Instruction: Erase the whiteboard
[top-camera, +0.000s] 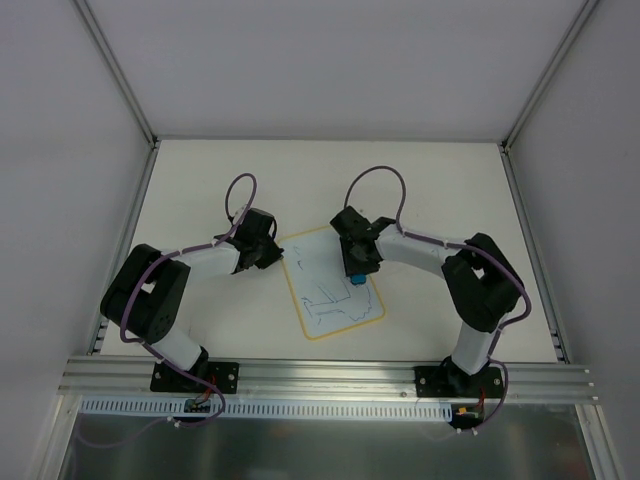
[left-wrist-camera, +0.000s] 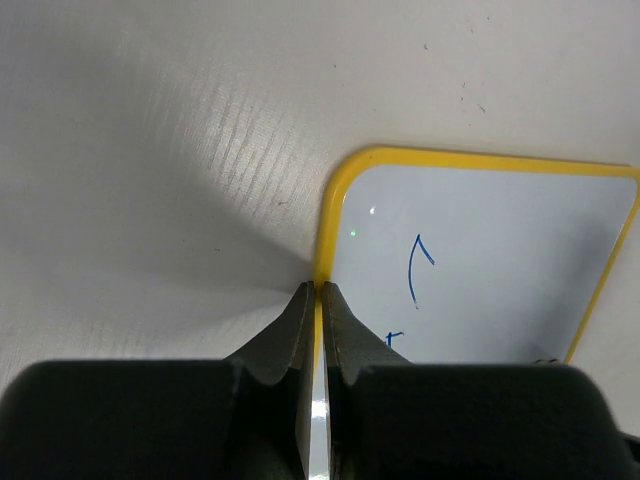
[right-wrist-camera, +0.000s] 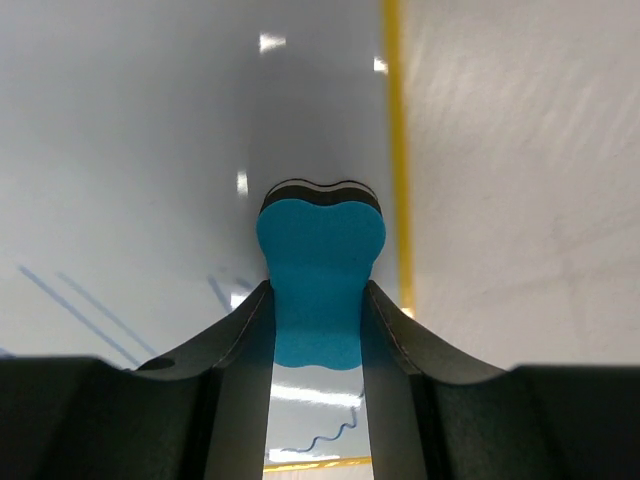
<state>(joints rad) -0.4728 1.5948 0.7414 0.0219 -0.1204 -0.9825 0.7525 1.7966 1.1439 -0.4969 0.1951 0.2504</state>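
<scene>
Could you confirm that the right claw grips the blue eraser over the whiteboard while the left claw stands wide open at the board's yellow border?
Not quite: the left claw is shut, fingertips together at the whiteboard's yellow border, as the left wrist view shows. The right claw does grip the blue eraser over the board.

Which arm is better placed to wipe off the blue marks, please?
Right: the right claw grips the blue bone-shaped eraser over the yellow-bordered whiteboard; the left claw is shut at the board's edge.
</scene>
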